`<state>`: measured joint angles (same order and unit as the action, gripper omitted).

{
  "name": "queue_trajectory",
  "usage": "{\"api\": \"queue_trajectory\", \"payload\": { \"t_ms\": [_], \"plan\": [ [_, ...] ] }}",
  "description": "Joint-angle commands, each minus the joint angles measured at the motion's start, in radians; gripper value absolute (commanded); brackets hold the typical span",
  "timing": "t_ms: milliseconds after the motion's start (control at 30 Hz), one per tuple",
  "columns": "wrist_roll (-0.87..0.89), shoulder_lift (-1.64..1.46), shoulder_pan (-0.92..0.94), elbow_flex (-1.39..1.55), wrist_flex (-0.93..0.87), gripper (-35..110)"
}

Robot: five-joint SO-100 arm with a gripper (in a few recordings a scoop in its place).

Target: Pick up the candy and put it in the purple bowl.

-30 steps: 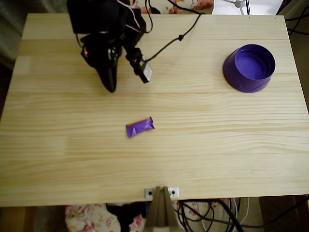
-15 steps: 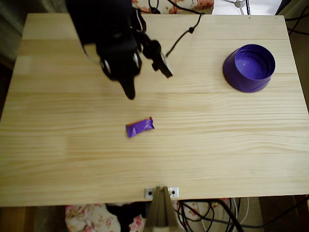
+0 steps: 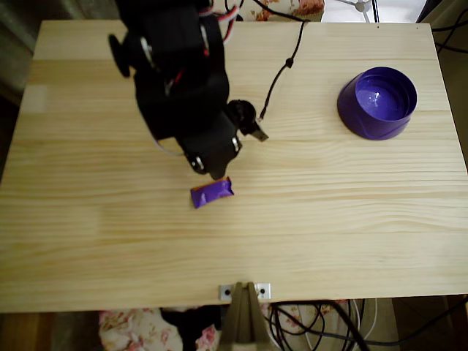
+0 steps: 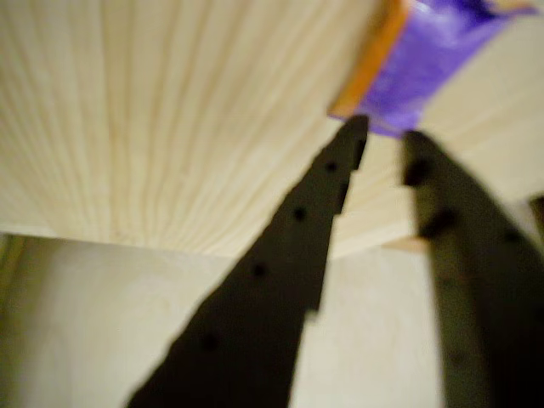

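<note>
So far nothing of the job is finished: the candy lies flat on the bare table, a little below the middle in the overhead view, and the purple bowl stands well apart from it near the upper right corner, with only a gleam of light inside. My arm reaches down from the top edge of the table, and its lower end sits just above the candy's upper edge in that view, so close that I cannot tell whether it touches.

From the wrist view, my claw has its two dark fingers parted by a narrow gap, tips pointing at the near end of the candy, where the purple wrapper and its orange stripe show, blurred. One tip looks to be right at the wrapper's edge; the other stands just beside it. I hold nothing: the sweet is ahead of the tips, not between them.

I judge I am at the approach, about to close in for the grasp. Left to do is nearly all of it: get the fingers around the wrapper, pinch, lift, carry across to the bowl and let go over it. With so slight an opening, I may need to spread wider or line up with the candy's thin side first.
</note>
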<state>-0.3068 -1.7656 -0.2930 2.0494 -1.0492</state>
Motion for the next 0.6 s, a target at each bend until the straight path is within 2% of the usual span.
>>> {"api": "queue_trajectory", "payload": {
  "t_ms": [0,267,567],
  "plan": [
    [-0.009,0.103,0.017,-0.195,-0.095,36],
    [-0.015,0.149,0.052,-0.195,-0.075,40],
    [-0.021,0.238,0.08,-0.202,-0.038,37]
  ]
}}
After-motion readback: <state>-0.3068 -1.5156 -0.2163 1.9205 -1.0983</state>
